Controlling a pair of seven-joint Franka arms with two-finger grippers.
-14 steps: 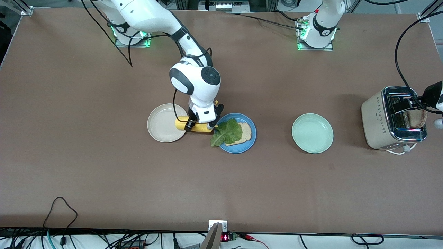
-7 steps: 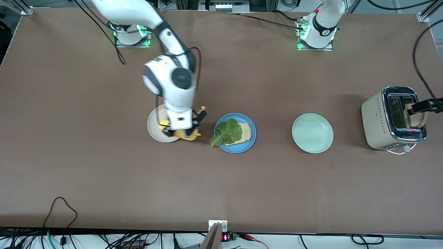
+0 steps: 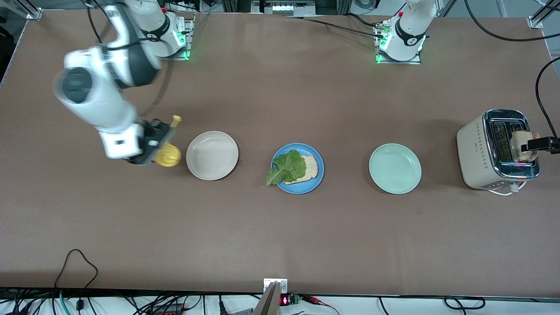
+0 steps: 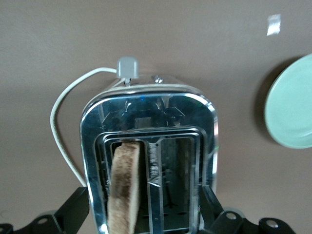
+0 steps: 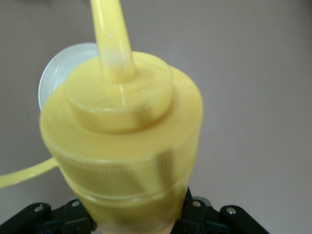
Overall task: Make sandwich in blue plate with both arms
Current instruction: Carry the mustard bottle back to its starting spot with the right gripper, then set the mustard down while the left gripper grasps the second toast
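The blue plate (image 3: pixel 302 187) sits mid-table and carries one toasted bread slice (image 3: pixel 311 166) with a green lettuce leaf (image 3: pixel 286 168) on it. The leaf hangs over the rim. My right gripper (image 3: pixel 153 146) (image 5: pixel 141 217) is shut on a yellow squeeze bottle (image 3: pixel 168 155) (image 5: pixel 122 141), over the table beside the cream plate, toward the right arm's end. My left gripper (image 3: pixel 531 144) (image 4: pixel 144 217) hangs open over the toaster (image 3: pixel 490 151) (image 4: pixel 151 109). Its fingers stand wide on either side of a second bread slice (image 3: pixel 522 142) (image 4: pixel 124 187) that stands up out of a slot.
A cream-white plate (image 3: pixel 212 155) lies between the bottle and the blue plate. A mint-green plate (image 3: pixel 395 168) (image 4: pixel 292 109) lies between the blue plate and the toaster. The toaster's white cord (image 4: pixel 61 126) loops on the table beside it.
My right arm swung the yellow bottle away from the blue plate, past the cream plate, toward the right arm's end. My left gripper shifted over the toaster's bread slice.
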